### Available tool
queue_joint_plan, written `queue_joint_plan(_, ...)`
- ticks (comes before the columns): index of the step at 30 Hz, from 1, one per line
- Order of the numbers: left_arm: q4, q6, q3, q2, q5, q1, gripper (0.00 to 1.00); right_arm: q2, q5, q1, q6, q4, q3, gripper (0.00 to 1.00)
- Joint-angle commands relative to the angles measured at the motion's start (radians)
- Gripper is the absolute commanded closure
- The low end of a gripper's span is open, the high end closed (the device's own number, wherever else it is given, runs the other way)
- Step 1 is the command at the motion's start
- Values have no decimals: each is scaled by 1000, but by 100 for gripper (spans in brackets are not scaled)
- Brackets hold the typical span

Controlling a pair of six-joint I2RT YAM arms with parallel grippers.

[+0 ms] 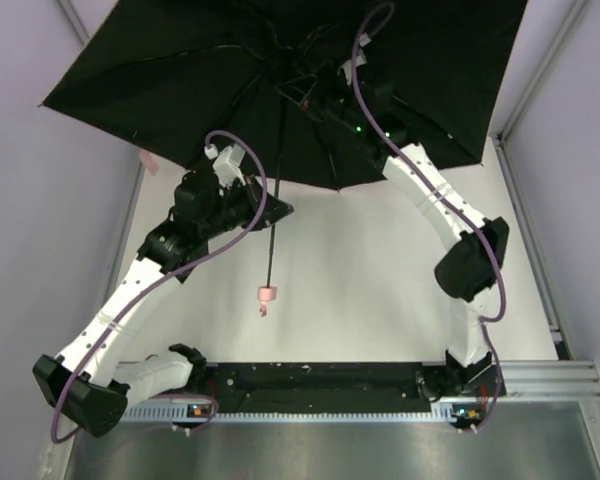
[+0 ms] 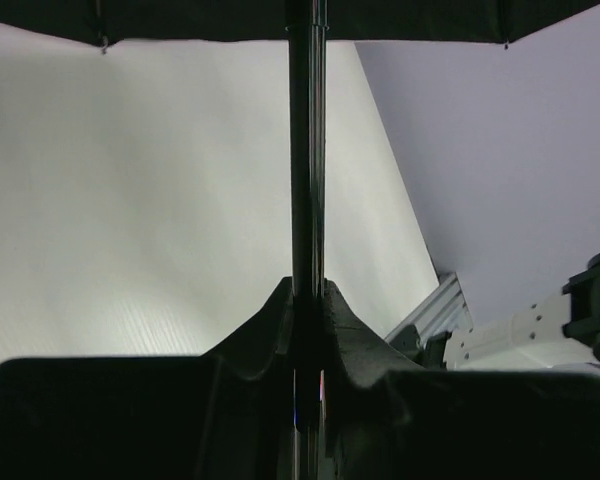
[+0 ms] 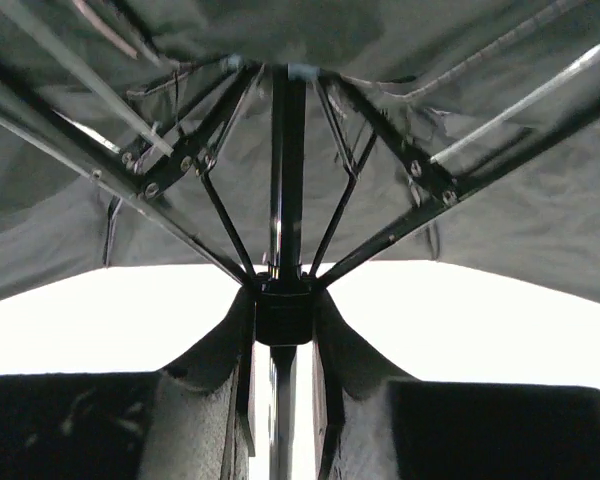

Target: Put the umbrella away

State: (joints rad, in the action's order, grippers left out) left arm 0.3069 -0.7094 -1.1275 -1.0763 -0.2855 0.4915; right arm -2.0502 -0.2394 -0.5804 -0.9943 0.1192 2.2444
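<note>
While the umbrella stands open over the bench far edge | left gripper clamped on its shaft | right gripper clamped on the runner

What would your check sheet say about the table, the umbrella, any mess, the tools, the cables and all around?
Surface: white table, bare where visible.
Job's things: umbrella open, canopy looks black; pink handle points toward the arm bases.
Clutter: nothing seen.
Tools: left tool shut on shaft; right tool shut on runner.
Cables: purple cables loop along both arms.
Surroundings: pale walls, metal rail.
</note>
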Motion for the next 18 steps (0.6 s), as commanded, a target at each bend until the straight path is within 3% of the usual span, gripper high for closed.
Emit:
queue_joint_plan(1,-25,37,-129,-56,-9,-44,100,273,-112,-30,-119,-181,-395,100)
queue_joint_plan(4,-32,41,-155,-74,-15,-44,100,408,-126,-71,-255,-392,-697,100)
queue_joint_plan(8,-32,41,-155,-74,-15,-44,100,533,-84,-105,-299,-463,-934,100)
queue_joint_plan(18,-32,41,-155,-74,-15,-44,100,512,-41,0,-366,-529,-879,100)
